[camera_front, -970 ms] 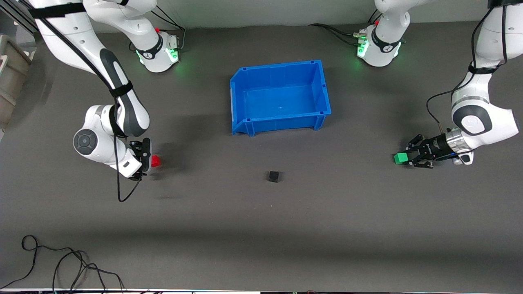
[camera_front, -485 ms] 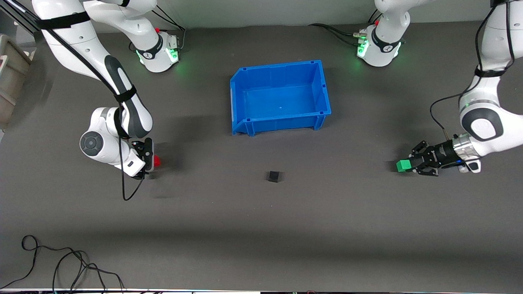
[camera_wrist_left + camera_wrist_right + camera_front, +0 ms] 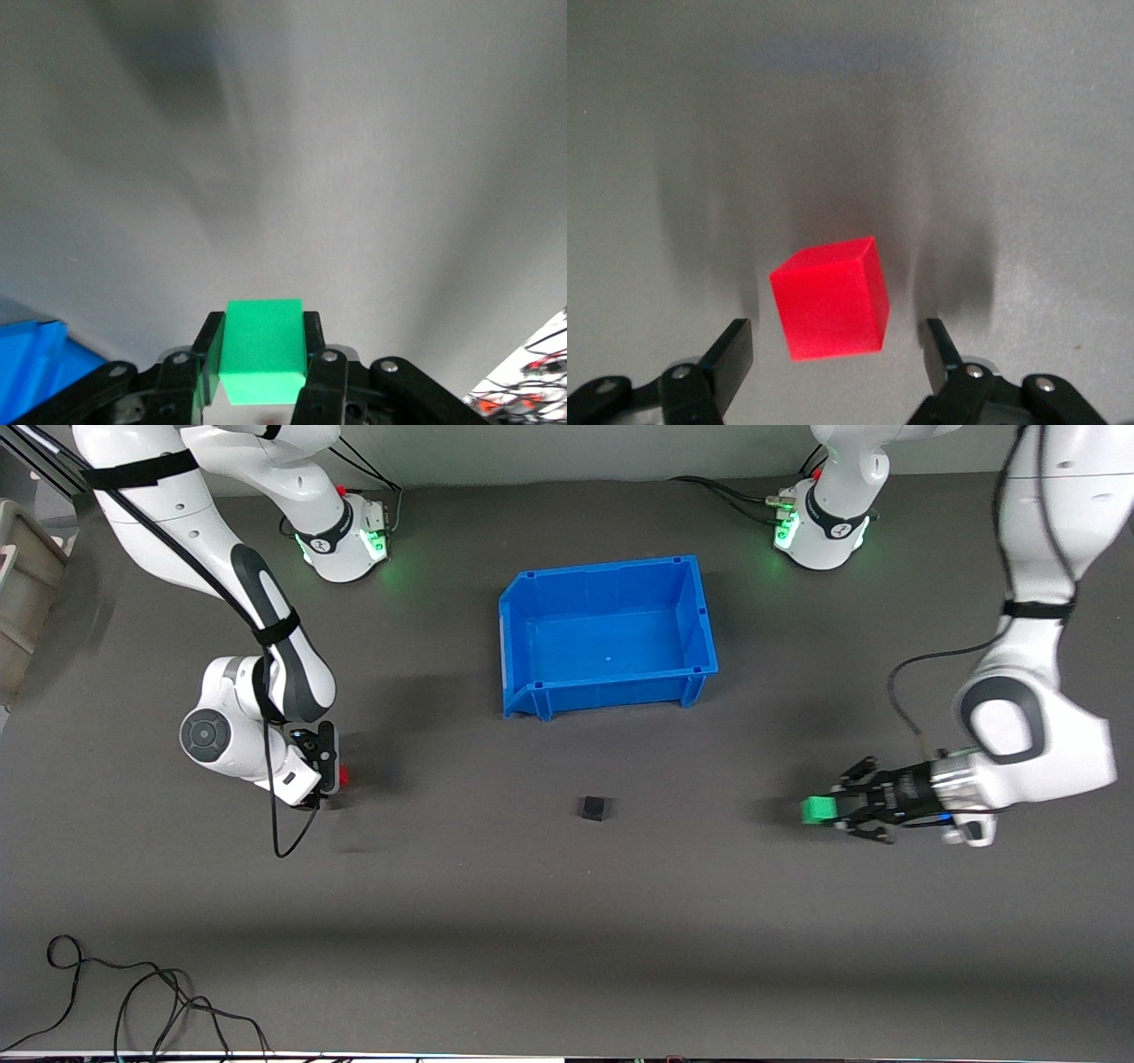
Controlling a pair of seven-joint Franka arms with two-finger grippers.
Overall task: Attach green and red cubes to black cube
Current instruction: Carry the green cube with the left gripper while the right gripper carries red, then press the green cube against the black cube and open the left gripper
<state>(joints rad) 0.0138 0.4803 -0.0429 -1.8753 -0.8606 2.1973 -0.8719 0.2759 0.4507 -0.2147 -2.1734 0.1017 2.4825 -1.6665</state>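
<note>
Step in hand, as judged: pick-up stage, nothing attached yet. Held the small bright green solid cube [image 3: 817, 809] in the left gripper [image 3: 833, 810], jaws pinching it on two opposite flat faces, raised well over the table [image 3: 567, 939] toward the left arm's end, well apart from the small matte black cube [image 3: 594, 808]. Sat the right gripper [image 3: 332, 766] low at the small bright red solid cube [image 3: 343, 777], toward the right arm's end of the table; jaws spread, one on each side of the red cube, gaps visible on both sides in the right wrist view, so no grip. Rested the black cube alone on the table, nearer to the front camera than the blue plastic bin [image 3: 523, 593], roughly midway between the two grippers.

Next, probably: needed the right jaws squeezed onto the red cube, then both cubes brought in to opposite faces of the black one, faces square.

Looked smooth, hard, sharp-edged, all three cubes; slightly skewed red cube between the jaws. Dark grey matte table. Rigid moulded bin, open top, nothing in it.
</note>
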